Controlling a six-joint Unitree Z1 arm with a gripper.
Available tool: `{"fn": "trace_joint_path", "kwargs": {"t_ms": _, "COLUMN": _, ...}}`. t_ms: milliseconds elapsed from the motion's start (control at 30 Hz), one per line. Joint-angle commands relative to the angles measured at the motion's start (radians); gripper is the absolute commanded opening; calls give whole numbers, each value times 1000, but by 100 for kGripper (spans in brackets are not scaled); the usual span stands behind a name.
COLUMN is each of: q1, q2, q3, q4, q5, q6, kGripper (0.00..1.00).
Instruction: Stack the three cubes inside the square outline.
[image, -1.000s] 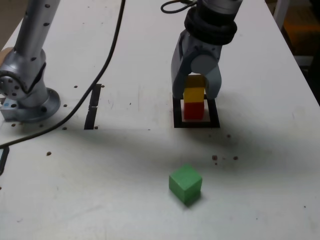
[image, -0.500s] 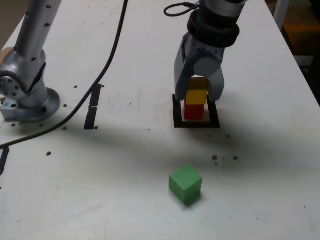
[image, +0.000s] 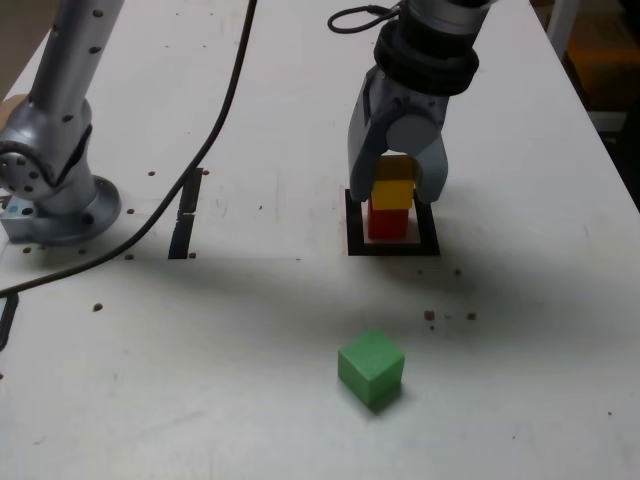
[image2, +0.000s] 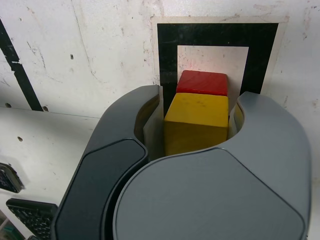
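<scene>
The yellow cube (image: 391, 194) sits on top of the red cube (image: 388, 224), which stands inside the square outline (image: 392, 247) of black tape. My gripper (image: 396, 190) comes down from above and is shut on the yellow cube, one jaw on each side. In the wrist view the yellow cube (image2: 196, 120) fills the gap between the jaws of the gripper (image2: 197, 107). Beyond it there, the red cube (image2: 202, 83) shows within the square outline (image2: 167, 50). The green cube (image: 371, 367) lies apart on the table, nearer the camera, untouched.
The arm's silver base (image: 60, 190) stands at the exterior view's left, with a black cable (image: 215, 120) running across the table. A straight black tape strip (image: 185, 215) lies between base and outline. Small dark specks dot the white table (image: 250, 330).
The gripper has shifted slightly sideways with the yellow cube. Over the last half second nothing has moved.
</scene>
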Motion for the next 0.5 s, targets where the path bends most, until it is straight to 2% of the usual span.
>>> {"fn": "trace_joint_path", "kwargs": {"t_ms": 0, "q1": 2, "q2": 4, "q3": 1, "q4": 1, "q5": 0, "q6": 2, "kGripper": 37}}
{"fn": "trace_joint_path", "kwargs": {"t_ms": 467, "q1": 2, "q2": 5, "q3": 9, "q4": 0, "q5": 0, "q6": 8, "kGripper": 48}}
